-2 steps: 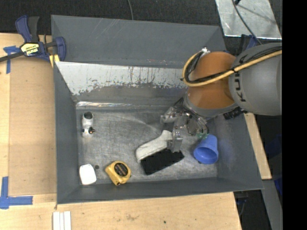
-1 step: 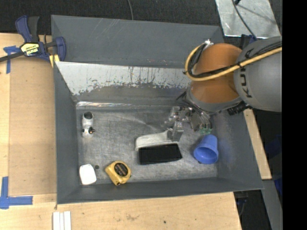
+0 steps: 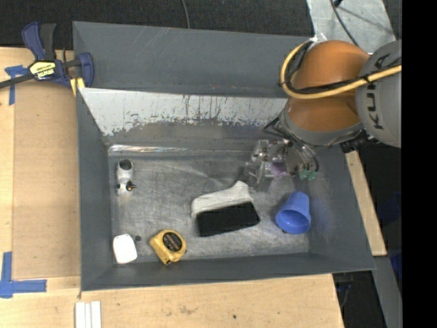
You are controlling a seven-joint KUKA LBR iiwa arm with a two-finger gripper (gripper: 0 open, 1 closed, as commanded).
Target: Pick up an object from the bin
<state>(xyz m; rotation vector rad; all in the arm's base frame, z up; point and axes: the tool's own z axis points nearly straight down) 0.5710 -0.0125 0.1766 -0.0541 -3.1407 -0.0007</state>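
Front right, a blue plastic cup (image 3: 294,213) lies on its side: probably light, slick, best pinched across its rim. Beside it a white-backed black brush (image 3: 225,212). Just behind, the gripper (image 3: 274,164) hangs low; its claw's state cannot be told.

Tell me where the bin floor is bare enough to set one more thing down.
Bare floor lies left of centre, between the small silver-white object, the yellow tape measure and the black-and-white brush. The right is crowded: the gripper hangs near the blue plastic cup.

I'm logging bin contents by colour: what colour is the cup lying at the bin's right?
The cup is blue, clearest in the camera view.
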